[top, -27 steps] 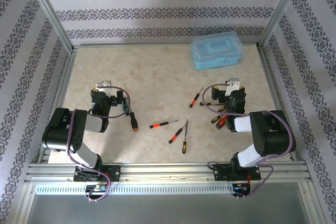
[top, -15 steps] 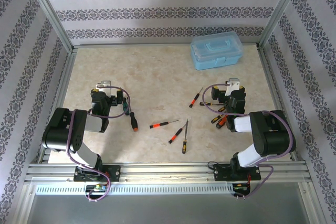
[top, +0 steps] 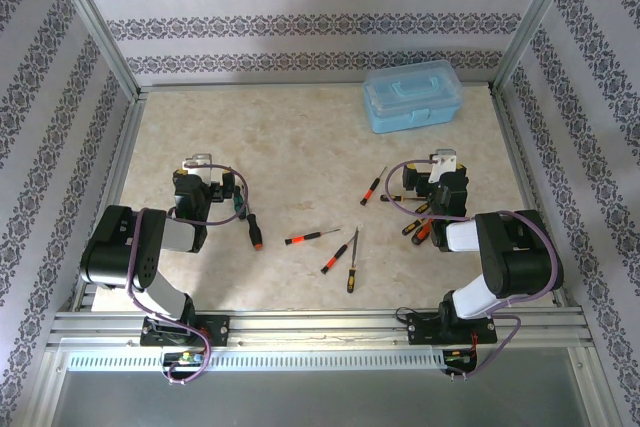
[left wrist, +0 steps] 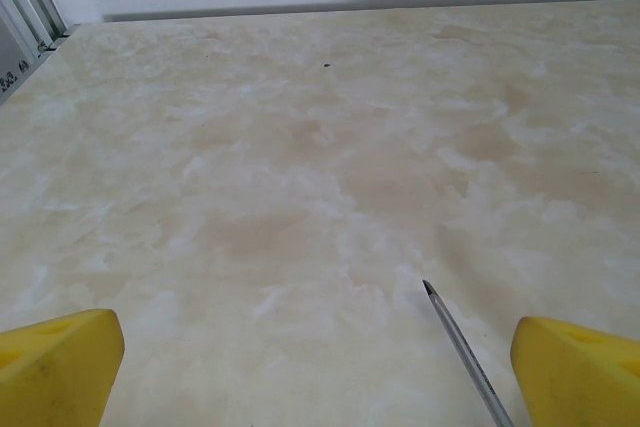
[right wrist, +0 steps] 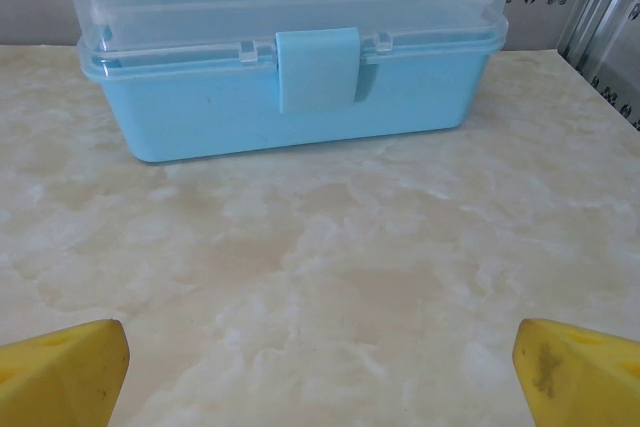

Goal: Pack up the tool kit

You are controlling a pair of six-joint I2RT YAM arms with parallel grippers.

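The blue box (right wrist: 290, 97) stands closed and latched. The right gripper (right wrist: 320, 372) faces the box from the near side, jaws spread wide and empty. The left gripper (left wrist: 320, 367) sits well left of the box, likewise released and holding nothing, while several screwdrivers (top: 312, 236) lie loose on the table (top: 290, 137) nearer than the box.

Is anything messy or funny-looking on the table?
Yes: the screwdrivers lie scattered on the table, pointing every which way, while the blue tool box sits shut at the far side. Nothing looks broken or spilled.
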